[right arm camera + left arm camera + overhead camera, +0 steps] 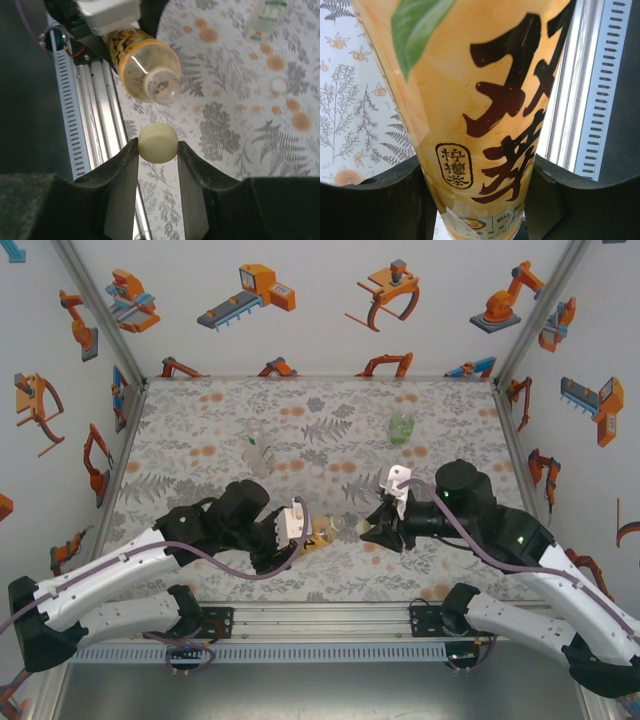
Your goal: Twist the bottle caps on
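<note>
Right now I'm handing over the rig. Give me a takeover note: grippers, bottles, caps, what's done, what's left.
Left gripper: shut on the amber bottle, held tilted with its open mouth toward the right arm.
Right gripper: shut on the pale yellow cap, close to that mouth but not touching it.
Table: the clear bottle and green bottle sit further back; the white cap lies loose.
Done: amber bottle and its cap are both in hand.
Left: screw this cap on, then cap the others. No cap is visibly on yet.

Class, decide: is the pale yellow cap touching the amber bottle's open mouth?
Apart. The right wrist view shows patterned table between the pale yellow cap and the amber bottle.
</note>
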Motion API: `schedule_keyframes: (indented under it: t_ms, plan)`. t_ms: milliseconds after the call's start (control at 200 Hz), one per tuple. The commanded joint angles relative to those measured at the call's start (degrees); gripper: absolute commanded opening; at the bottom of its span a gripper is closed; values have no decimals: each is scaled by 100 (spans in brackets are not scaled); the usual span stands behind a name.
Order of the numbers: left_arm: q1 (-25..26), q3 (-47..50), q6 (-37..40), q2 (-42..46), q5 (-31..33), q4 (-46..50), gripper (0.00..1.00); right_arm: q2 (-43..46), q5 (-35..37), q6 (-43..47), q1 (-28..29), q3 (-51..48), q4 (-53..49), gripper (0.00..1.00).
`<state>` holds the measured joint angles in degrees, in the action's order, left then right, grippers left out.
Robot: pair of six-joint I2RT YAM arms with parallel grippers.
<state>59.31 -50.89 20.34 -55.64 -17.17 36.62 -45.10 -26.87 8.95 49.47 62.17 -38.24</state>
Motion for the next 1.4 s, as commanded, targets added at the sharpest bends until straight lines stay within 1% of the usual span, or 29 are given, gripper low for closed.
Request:
schedule_keyframes:
  t_ms: [0,85,406,556,831,1006,1237,1397]
  plan:
    - [76,-325,454,-39,-153,389,0,12,-834,672,-17,-140,296,0]
    - [121,-409,526,-55,-194,532,2,-62,-902,731,-17,-149,384,0]
    - [352,-517,882,-119,-263,724,2,-413,-1141,833,-17,-12,458,0]
    - [388,-562,907,-150,-191,746,2,-465,-1400,831,-8,-13,472,0]
    - [398,-615,844,-250,-209,684,2,-512,-1597,801,57,-38,390,0]
    - [403,-614,780,-283,-287,586,0,-468,-1520,794,87,-84,328,0]
    - [399,-533,668,-202,-398,262,0,-276,-1120,801,114,-229,330,0]
    - [413,-588,647,-289,-557,231,0,-288,-1170,797,133,-220,356,0]
